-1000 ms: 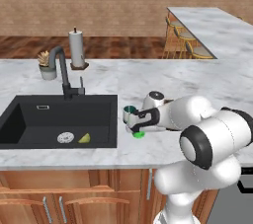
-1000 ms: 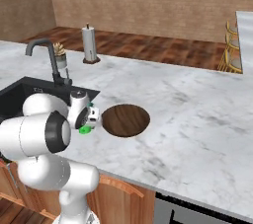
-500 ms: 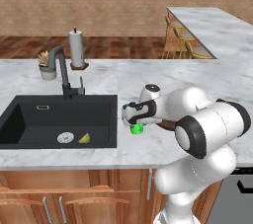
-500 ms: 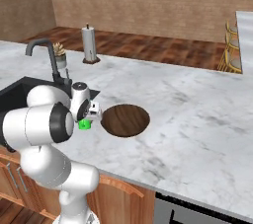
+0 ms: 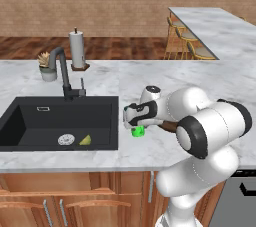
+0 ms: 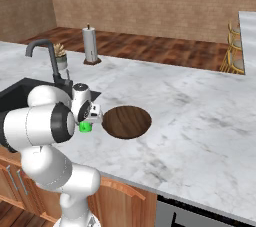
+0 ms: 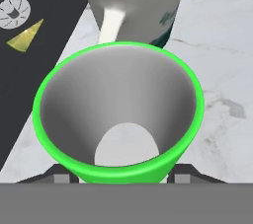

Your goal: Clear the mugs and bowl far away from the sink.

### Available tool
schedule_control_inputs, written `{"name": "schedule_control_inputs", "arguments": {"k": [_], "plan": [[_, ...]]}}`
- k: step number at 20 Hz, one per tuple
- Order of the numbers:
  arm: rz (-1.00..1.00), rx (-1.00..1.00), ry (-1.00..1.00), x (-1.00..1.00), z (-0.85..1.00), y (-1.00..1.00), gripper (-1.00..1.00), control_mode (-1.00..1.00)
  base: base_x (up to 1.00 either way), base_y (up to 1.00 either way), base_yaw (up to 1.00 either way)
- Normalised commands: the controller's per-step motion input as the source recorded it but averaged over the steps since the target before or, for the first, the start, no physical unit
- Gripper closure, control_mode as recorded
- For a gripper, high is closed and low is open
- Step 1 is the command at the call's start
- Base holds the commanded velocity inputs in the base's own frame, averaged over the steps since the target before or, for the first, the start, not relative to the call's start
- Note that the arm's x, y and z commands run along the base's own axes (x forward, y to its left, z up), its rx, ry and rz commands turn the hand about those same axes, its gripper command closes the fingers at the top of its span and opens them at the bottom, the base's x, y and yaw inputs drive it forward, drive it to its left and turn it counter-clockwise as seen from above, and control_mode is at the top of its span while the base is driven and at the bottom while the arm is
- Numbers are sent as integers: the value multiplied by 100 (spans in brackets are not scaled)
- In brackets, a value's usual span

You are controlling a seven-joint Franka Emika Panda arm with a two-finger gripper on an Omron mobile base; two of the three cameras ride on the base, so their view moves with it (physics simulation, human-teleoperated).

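Glossy green conical mug [image 7: 118,119], white ceramic mug [image 7: 133,6], matte sink [image 5: 60,121]

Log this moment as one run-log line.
claw: closing around bright green mug | white mug: just beyond | dark brown wooden bowl: on counter

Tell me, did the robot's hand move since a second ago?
Yes. The gripper shifted only slightly, staying beside the sink edge, and now straddles the green mug.
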Motion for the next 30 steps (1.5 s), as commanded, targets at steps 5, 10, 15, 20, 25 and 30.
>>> {"name": "schedule_control_inputs", "arguments": {"k": [5, 10, 15, 20, 25, 30], "plan": [[0, -1, 11, -48, -100, 0, 100, -100, 0, 0, 0], [0, 0, 13, -70, -100, -3, 100, -100, 0, 0, 0], [0, -2, 10, -100, -100, -5, 100, -100, 0, 0, 0], [0, -2, 8, -93, -100, -11, 100, -100, 0, 0, 0], [0, 0, 1, -5, -69, -36, 100, -100, 0, 0, 0], [0, 7, -7, -23, 27, -27, 100, -100, 0, 0, 0]]}}
